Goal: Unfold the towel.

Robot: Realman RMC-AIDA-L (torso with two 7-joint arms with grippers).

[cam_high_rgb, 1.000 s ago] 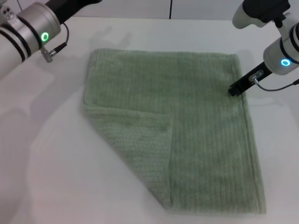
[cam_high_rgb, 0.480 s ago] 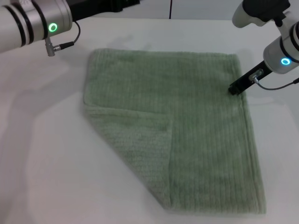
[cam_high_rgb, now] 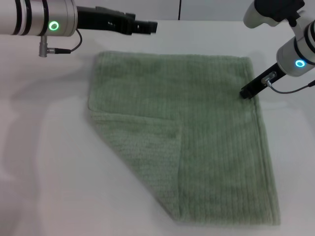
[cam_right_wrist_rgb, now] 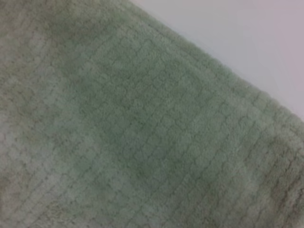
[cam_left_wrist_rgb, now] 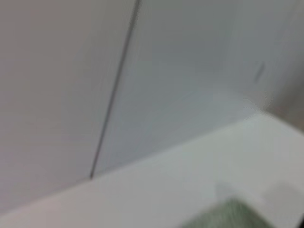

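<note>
Towel (cam_high_rgb: pixel 197 132) is spread flat across the middle of the white bench (cam_high_rgb: pixel 44 162), its far edge close to the bench's far edge and its near edge close to the near edge. One corner is folded over: a triangular flap (cam_high_rgb: pixel 142 147) lies on top at the near left side, so the cloth is not yet fully open.

Step in hand, as judged: the flap is to be opened outward toward the bench's near left corner. It is best taken at its free tip or hem, top layer only, lifted a little and drawn over the crease, while the rest of the cloth is kept from sliding.

Left gripper (cam_high_rgb: pixel 150 25) is held above the far edge of the bench, just beyond the towel's far edge, with the arm stretched almost level from the left; whether its fingers are spread or pressed together cannot be told. The left wrist view shows mostly wall.

Right gripper (cam_high_rgb: pixel 247 92) is angled down at the towel's right edge near the far right corner, touching or nearly touching the cloth; its state cannot be told either.
</note>
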